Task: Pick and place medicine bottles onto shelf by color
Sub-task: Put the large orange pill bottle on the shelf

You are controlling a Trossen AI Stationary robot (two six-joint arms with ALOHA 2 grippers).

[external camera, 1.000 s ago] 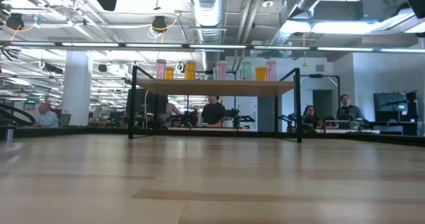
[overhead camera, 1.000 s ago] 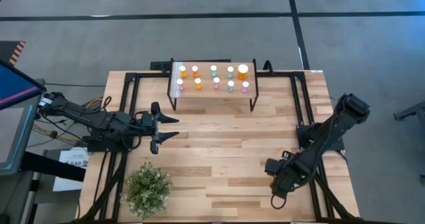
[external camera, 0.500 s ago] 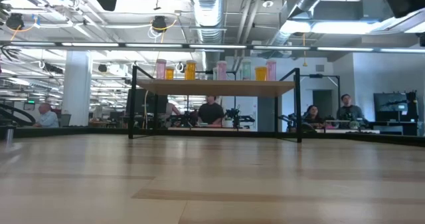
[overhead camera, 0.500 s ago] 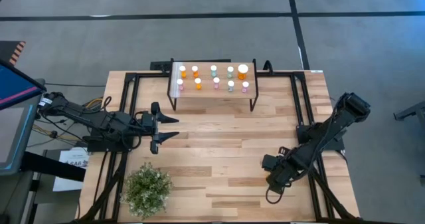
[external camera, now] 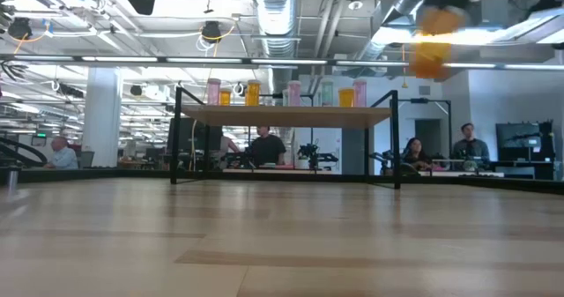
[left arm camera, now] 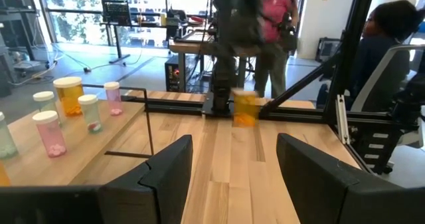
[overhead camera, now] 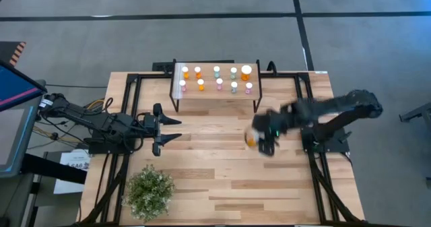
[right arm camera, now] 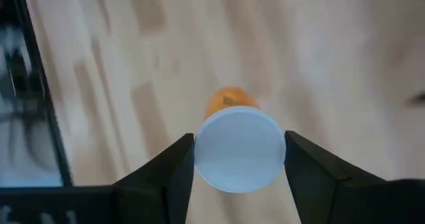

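Since the earlier frame your right arm has swung up from the table's near right corner toward the middle. Left to right: your left gripper waits over the table's left side, fingers spread and empty, near the bushy plant. On the shelf ten medicine bottles stand in two rows. Just right of centre, below the shelf's right end, your right gripper is pinching an orange bottle by its white cap — a finger presses on each side of the cap, and the body hangs clear above the wood.
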